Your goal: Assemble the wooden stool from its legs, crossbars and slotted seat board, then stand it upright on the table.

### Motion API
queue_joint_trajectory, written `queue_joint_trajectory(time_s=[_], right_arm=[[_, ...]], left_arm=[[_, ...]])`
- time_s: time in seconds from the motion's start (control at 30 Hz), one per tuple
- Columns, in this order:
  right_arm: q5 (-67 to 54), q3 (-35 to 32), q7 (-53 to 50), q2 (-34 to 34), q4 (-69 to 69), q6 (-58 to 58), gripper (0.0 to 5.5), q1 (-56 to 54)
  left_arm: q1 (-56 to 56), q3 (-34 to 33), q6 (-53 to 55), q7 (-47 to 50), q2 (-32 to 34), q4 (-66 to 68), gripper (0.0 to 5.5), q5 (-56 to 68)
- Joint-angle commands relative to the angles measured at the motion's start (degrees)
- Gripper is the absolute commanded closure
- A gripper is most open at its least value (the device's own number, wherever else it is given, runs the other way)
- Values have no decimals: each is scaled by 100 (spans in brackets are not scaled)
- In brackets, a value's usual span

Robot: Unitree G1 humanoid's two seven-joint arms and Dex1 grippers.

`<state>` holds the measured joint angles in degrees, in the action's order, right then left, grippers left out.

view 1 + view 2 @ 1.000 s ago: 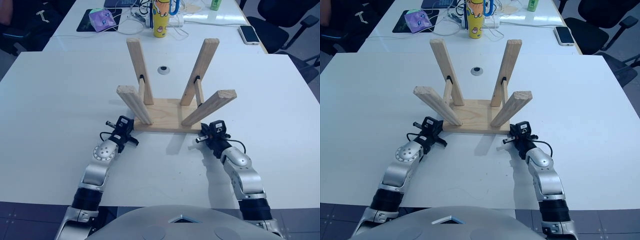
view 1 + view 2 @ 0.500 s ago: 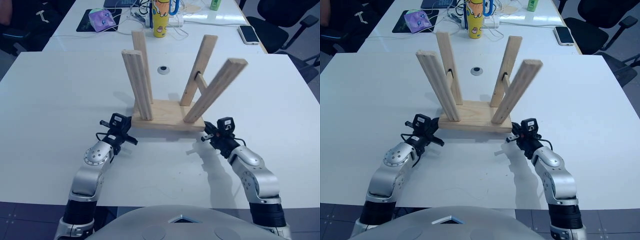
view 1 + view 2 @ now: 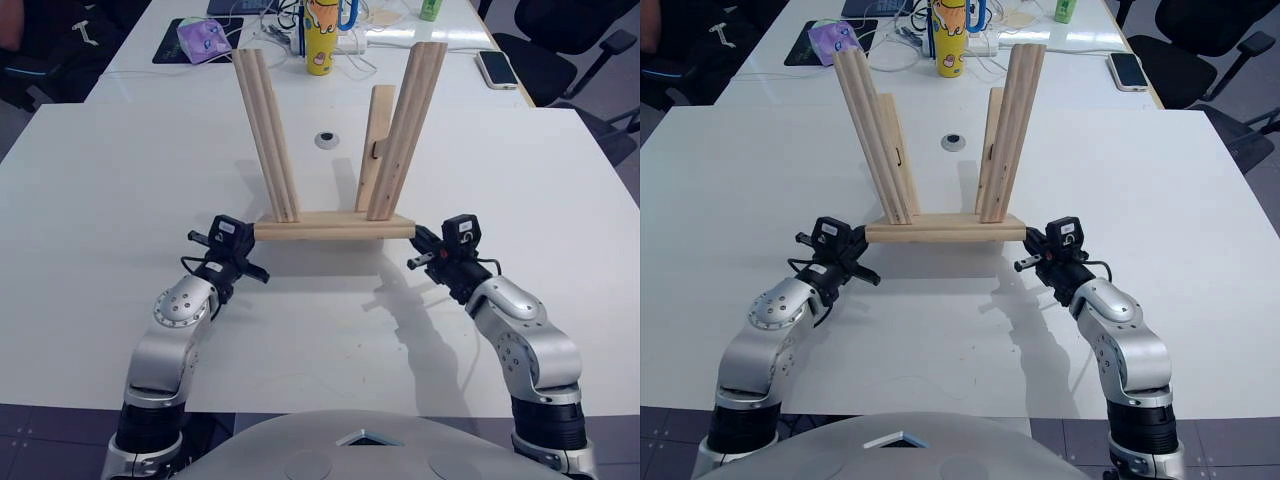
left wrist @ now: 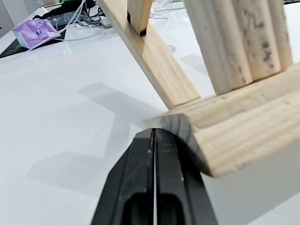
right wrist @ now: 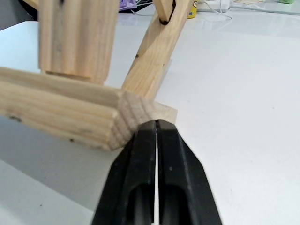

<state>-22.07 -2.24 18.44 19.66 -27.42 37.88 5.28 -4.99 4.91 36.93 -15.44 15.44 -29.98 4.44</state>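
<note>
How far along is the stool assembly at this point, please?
Done: the stool looks assembled, legs seated in the seat board. In hand: it is upside down, legs up, with the shut left tool and right tool against the board's corners. Left: stand it upright.

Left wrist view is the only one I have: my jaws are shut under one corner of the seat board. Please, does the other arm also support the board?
Observer: Yes. The right gripper is under the opposite corner of the seat board, jaws shut.
Operator: What stands behind the stool, farther from me?
Observer: A yellow cup stands on the next table, straight behind the legs.
</note>
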Motion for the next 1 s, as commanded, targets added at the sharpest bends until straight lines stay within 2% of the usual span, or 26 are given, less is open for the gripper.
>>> queue_joint_trajectory(time_s=[0.03,0.17,0.27,0.33,0.4,0.47,0.53,0.7,0.87,1.0], right_arm=[[-1250,604,1049,-368,-595,116,550,-597],[-1378,436,1039,-339,-422,160,550,-736],[-1008,334,881,-235,-45,-62,550,-713],[-320,321,631,-77,426,-534,550,-639],[241,218,378,-11,905,-1151,550,-508],[656,-8,338,107,1471,-1976,518,-345],[362,-327,1042,333,2141,-2390,485,-331],[-396,-814,3168,997,3775,-2908,410,-797],[-395,-536,4921,1585,4727,-3106,336,-1574],[26,-159,5499,1584,5453,-3562,281,-2287]], left_arm=[[618,549,45,-919,-226,-405,547,942],[661,388,24,-999,-18,-316,547,964],[612,146,-274,-1004,275,-12,547,751],[549,-153,-691,-955,457,279,547,560],[427,-573,-1161,-955,549,510,518,564],[243,-1056,-1714,-1099,691,845,489,674],[66,-1466,-2353,-1335,867,1260,457,767],[-246,-1888,-3615,-2408,1270,2098,385,1158],[-217,-1751,-3838,-3571,1674,2534,313,1633],[363,-1409,-3859,-4152,1898,3245,261,1546]])
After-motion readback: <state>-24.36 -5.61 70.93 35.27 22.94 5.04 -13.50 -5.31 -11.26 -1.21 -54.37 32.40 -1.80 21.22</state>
